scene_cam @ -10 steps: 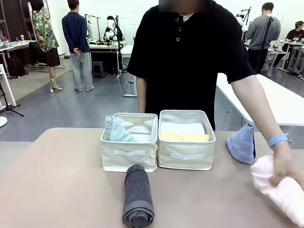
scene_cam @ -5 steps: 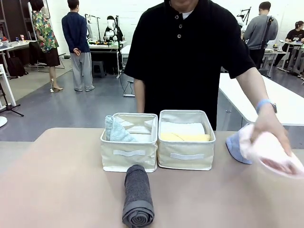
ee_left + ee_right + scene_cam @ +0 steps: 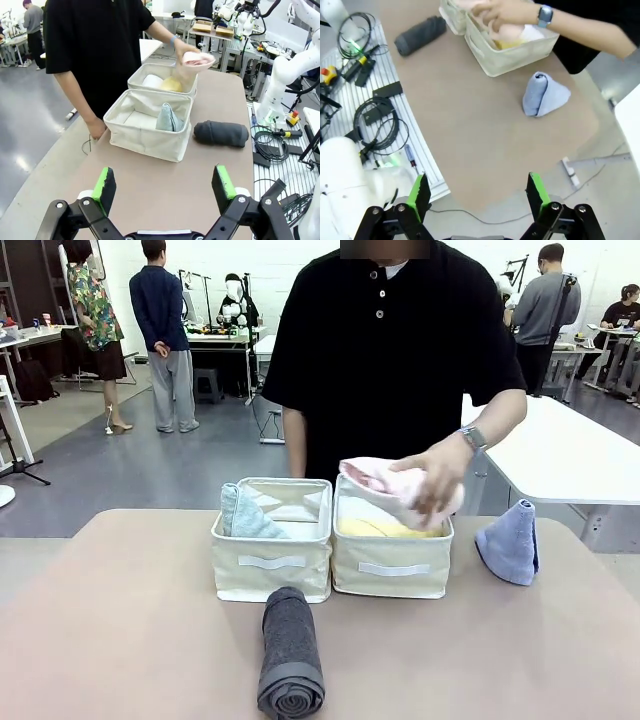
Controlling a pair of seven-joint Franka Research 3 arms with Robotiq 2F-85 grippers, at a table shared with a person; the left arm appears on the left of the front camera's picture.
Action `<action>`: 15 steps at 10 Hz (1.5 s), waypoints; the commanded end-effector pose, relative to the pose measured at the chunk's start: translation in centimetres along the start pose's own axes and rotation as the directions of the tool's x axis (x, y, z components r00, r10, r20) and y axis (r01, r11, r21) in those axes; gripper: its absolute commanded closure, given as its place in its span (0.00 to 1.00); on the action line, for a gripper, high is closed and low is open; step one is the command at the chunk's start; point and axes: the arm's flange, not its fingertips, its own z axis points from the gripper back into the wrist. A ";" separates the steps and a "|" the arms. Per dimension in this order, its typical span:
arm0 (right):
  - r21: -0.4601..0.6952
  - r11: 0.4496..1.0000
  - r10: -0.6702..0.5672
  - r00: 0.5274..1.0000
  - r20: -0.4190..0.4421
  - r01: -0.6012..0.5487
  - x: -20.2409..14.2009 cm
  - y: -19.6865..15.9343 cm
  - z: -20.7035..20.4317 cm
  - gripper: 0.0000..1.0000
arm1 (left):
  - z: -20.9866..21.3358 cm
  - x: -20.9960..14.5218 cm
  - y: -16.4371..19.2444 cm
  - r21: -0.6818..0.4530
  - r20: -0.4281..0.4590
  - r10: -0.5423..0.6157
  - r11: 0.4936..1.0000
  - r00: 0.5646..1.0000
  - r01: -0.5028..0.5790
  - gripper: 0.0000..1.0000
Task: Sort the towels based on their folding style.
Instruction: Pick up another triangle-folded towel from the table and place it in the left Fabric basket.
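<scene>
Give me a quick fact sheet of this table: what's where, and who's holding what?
Person's hand: holds pink towel over right bin
Right bin: yellow towel inside
Left bin: mint cone towel inside
On table: dark grey roll in front of bins; periwinkle cone right of them
Left gripper: open, empty
Right gripper: open, empty

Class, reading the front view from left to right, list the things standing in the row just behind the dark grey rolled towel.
left cream bin → right cream bin → periwinkle cone towel
</scene>
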 end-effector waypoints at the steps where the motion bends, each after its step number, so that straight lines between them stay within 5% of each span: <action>1: 0.035 0.999 0.016 0.999 -0.042 -0.014 1.5 -1.4 -2.7 0.00 | -0.1 0.1 -0.2 0.013 0.005 -0.004 1.000 1.000 0.004 0.00; 3: 0.061 0.998 0.020 0.998 -0.059 -0.017 2.9 -1.7 -4.1 0.00 | -0.1 0.1 -0.2 0.013 0.005 -0.004 1.000 1.000 0.004 0.00; 5: -0.058 0.992 -0.118 0.983 -0.139 0.111 8.4 -3.9 -10.1 0.00 | -0.1 0.1 -0.2 0.013 0.005 -0.004 1.000 1.000 0.004 0.00; 8: -0.259 0.921 -0.353 0.901 -0.250 0.289 13.9 -8.8 -19.8 0.00 | -0.1 0.1 -0.2 0.013 0.005 -0.004 1.000 1.000 0.004 0.00; 11: -0.248 0.900 -0.425 0.845 -0.324 0.358 15.1 -10.4 -23.8 0.00 | -0.1 0.1 -0.2 0.013 0.005 -0.004 1.000 1.000 0.004 0.00; 12: -0.164 0.908 -0.418 0.849 -0.324 0.385 15.2 -10.5 -23.9 0.00 | -0.1 0.1 -0.2 0.013 0.005 -0.004 1.000 1.000 0.004 0.00; 13: -0.276 0.907 -0.396 0.866 -0.304 0.318 14.4 -10.1 -25.1 0.00 | -0.1 0.1 -0.2 0.013 0.005 -0.004 1.000 1.000 0.004 0.00; 15: -0.276 0.907 -0.396 0.866 -0.304 0.318 14.4 -10.1 -25.1 0.00 | -0.1 0.1 -0.2 0.013 0.005 -0.004 1.000 1.000 0.004 0.00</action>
